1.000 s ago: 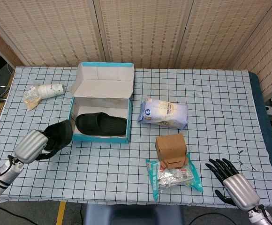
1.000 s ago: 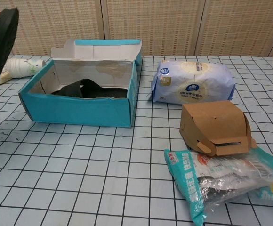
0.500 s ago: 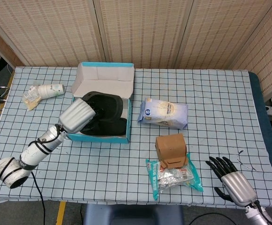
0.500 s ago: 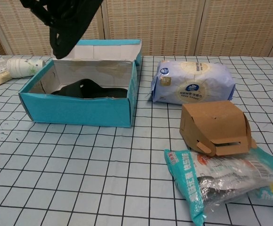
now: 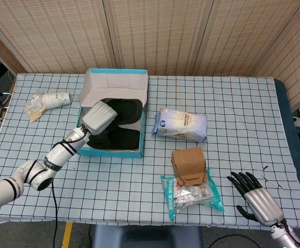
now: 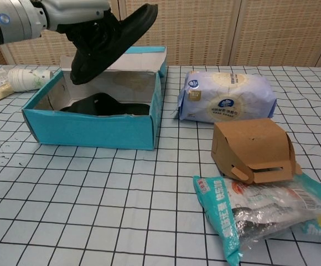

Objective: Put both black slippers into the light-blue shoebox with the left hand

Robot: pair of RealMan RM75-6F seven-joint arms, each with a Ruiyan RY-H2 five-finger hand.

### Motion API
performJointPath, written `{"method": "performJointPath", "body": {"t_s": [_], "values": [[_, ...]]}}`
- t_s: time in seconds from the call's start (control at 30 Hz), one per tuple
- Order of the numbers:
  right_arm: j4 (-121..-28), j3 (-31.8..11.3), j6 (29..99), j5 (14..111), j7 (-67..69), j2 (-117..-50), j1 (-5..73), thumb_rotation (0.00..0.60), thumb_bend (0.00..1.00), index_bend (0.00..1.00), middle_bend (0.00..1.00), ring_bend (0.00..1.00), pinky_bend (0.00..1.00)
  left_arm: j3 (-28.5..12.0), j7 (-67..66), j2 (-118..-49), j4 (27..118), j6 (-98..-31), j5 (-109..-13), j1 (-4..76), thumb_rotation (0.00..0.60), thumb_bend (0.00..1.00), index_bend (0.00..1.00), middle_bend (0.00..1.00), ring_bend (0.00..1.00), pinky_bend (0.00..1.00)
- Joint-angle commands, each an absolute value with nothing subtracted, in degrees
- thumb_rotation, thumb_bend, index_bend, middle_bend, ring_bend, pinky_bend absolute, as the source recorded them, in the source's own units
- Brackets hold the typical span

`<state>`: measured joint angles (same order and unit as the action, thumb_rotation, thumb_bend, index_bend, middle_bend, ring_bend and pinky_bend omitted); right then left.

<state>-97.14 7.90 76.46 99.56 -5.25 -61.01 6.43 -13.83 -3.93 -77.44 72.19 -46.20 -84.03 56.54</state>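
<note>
Task near completion: 1 slipper (image 6: 102, 105) lies inside the shoebox (image 6: 94, 130), below the left hand (image 5: 99, 117). That hand grips the second slipper (image 6: 113, 40) above the box; release remains. Right hand (image 5: 257, 199), fingers spread, holds nothing.

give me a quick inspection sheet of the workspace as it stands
surface: table under a checked cloth
job's things: light-blue shoebox open, one black slipper inside; second slipper held tilted above the box
clutter: white bag, brown carton, snack packet, paper cup lying by a wrapper
hands: left hand grips the second slipper; right hand holds nothing, fingers apart
cables: black cable below the left arm
surroundings: woven screens behind
</note>
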Motion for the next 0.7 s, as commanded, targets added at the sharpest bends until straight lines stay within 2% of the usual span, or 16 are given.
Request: {"method": "performJointPath", "body": {"t_s": [0.03,0.47,0.7], "values": [[-97.07,7.81,76.14,99.3,-5.23,-61.1,6.59,0.6,0.25,0.0,0.0,0.0,0.0,-12.07,-5.33,-77.82,71.25,-43.33,-81.92,56.83,0.6,0.92,0.69,0.66,0.6,0.75],[-97.34,8.18,76.27,99.65,-5.31,-60.88,6.59,0.6,0.25,0.0,0.0,0.0,0.0,-8.57,-5.52,-82.95,63.27,-41.46,-81.4,57.27,0.6,0.91,0.69,0.66,0.58,0.73],[-97.43,8.61,75.24,99.81,-5.45,-60.87,6.99,0.6,0.25,0.0,0.0,0.0,0.0,-6.39,-6.8,-86.26,59.34,-36.16,-79.12,57.98,0.6,0.92,0.69,0.66,0.55,0.7]]}}
